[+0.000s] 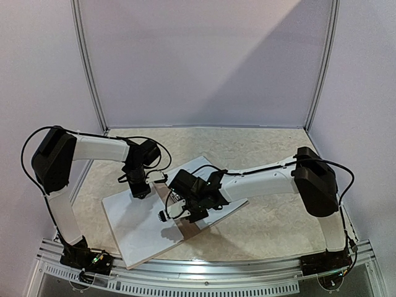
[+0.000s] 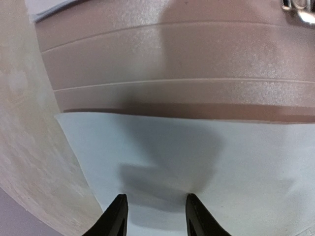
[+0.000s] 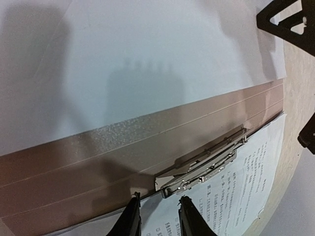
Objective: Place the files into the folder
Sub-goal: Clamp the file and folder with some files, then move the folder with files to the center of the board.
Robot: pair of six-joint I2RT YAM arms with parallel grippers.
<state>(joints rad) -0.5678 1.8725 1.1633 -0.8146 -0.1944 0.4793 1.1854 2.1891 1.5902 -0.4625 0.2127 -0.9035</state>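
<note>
The left arm (image 1: 99,148) and right arm (image 1: 260,180) match: white tubular links, bulky black joint housings (image 1: 52,159), thin black cables (image 1: 23,158) looping alongside, black bases (image 1: 86,258) at the tabletop's (image 1: 266,148) near edge. The left pincer (image 2: 155,197) and right pincer (image 3: 159,197) carry black, tapering fingers (image 2: 117,219).

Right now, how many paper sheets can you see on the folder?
2. A blank sheet covers the folder's left half under the left gripper; a printed sheet lies beside the metal clip. More may lie beneath.
</note>
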